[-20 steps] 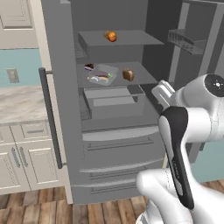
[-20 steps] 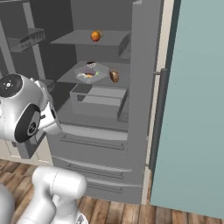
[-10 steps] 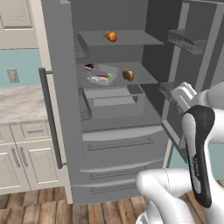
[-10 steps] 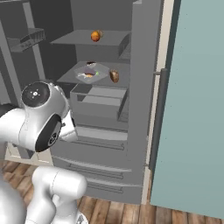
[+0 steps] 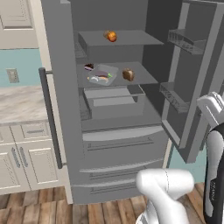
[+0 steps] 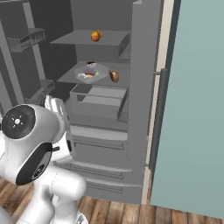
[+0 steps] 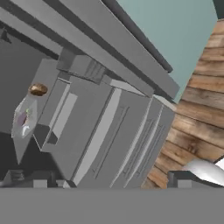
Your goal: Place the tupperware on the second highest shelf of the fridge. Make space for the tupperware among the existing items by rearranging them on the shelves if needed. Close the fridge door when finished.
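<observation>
Starting at the left of the left base view, the counter (image 5: 17,103) and its beige cabinets (image 5: 19,159) stand beside the fridge (image 5: 61,131), whose left door (image 5: 59,100) is swung out with its bar handle (image 5: 50,118) facing the room, so the cavity is open to reach. Inside, the topmost shelf (image 5: 118,38) carries one of the existing items, an orange and brown round food (image 5: 112,36), set toward the middle. Below it, on the second highest shelf (image 5: 144,78), the tupperware (image 5: 102,75) lies flat, left of centre, with its purple and orange contents showing; it appears already placed where the task wants it. A small dark item with a reddish top (image 5: 89,67) sits just behind its left corner, and a brown round food (image 5: 128,74) rests just to its right, apart from the tray, which suggests the shelf had room without much shuffling. Under that shelf a grey drawer bin (image 5: 114,101) juts forward. Further right the right door (image 5: 192,87) stands open with its door racks (image 5: 181,41). The claw (image 7: 113,183) is wide and holds nothing, its dark tips at the bottom of the hand view, well back from the shelves and looking across the lower drawers (image 7: 127,135) and the wood floor (image 7: 197,113). By my judgement, what remains is closing the doors.
</observation>
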Robot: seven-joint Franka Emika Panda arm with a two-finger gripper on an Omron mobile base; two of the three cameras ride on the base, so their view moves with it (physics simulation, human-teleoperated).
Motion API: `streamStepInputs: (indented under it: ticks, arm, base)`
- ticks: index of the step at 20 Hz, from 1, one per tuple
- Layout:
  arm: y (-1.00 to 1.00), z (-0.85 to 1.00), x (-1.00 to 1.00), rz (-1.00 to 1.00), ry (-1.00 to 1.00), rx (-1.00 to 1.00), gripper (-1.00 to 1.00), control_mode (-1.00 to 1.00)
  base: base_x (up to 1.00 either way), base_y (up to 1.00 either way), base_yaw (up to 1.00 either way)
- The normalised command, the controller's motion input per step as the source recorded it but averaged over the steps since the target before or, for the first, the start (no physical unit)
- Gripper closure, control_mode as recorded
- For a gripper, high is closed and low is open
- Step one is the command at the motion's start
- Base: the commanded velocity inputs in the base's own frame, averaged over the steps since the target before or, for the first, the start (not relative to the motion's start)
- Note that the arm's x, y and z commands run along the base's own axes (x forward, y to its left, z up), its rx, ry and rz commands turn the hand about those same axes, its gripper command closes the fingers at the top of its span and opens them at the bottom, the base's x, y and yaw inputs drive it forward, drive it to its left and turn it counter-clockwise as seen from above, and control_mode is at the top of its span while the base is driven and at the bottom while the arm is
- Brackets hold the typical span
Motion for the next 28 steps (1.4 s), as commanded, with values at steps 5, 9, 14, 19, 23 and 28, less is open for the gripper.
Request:
streamStepInputs:
  ticks: [5, 9, 14, 19, 23, 28]
  arm:
    - [-1.0, 0.0, 0.03, -0.1, 0.0, 0.11, -1.0, -1.0]
    - [-1.0, -0.01, 0.23, 0.0, 0.0, 0.21, -1.0, -1.0]
    - [-0.99, -0.08, 0.36, 0.0, 0.0, 0.24, -1.0, -1.0]
    - [-0.74, -0.04, 0.48, 0.0, 0.0, 0.28, -1.0, -1.0]
    - [-0.58, -0.08, 0.53, 0.0, 0.0, 0.25, -1.0, -1.0]
    - [-0.42, -0.19, 0.57, 0.0, 0.0, 0.21, -1.0, -1.0]
  base:
    - [0.0, 0.0, 0.0]
    - [0.0, 0.0, 0.0]
    - [0.0, 0.0, 0.0]
    - [0.0, 0.0, 0.0]
    - [0.0, 0.0, 0.0]
    - [0.0, 0.0, 0.0]
